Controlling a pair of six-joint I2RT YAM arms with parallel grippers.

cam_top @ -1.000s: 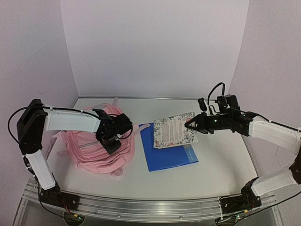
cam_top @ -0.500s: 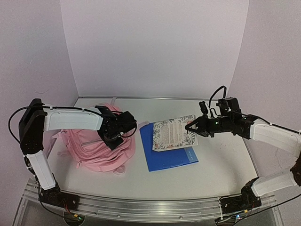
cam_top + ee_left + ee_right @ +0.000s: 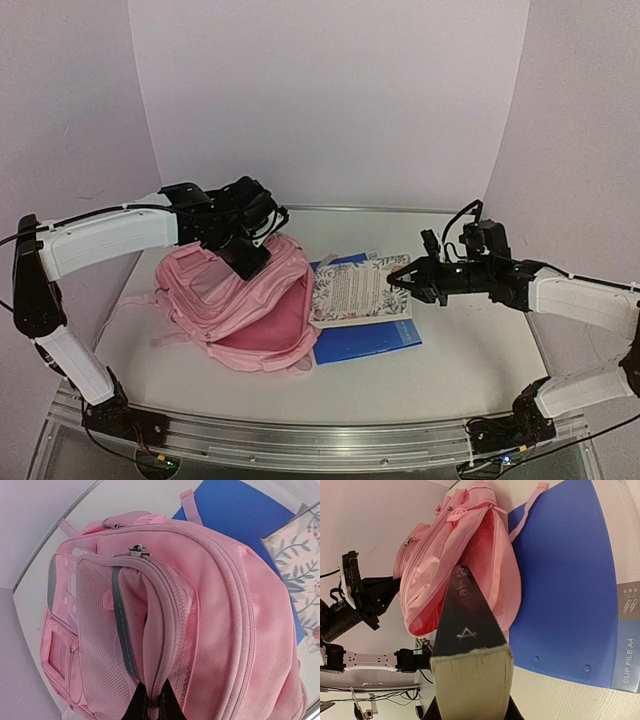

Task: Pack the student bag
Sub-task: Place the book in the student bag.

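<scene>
The pink student bag (image 3: 240,310) lies on its side at the left of the table, its main opening facing right. My left gripper (image 3: 247,252) is shut on the bag's upper zip edge and holds it raised; in the left wrist view the fingertips (image 3: 145,706) pinch a fabric fold of the bag (image 3: 200,605). My right gripper (image 3: 400,278) is shut on a floral-covered book (image 3: 355,292), held flat with its left edge at the bag's mouth. In the right wrist view the book (image 3: 465,625) points into the open bag (image 3: 455,560).
A blue A4 clip folder (image 3: 370,338) lies flat on the table under the book, its left edge beside the bag; it also shows in the wrist views (image 3: 560,580) (image 3: 240,510). Walls enclose the table at the back and sides.
My left gripper has lifted the bag's upper edge up and back, opening its mouth wide. My right gripper has moved the floral book only slightly leftward, toward the opening.
</scene>
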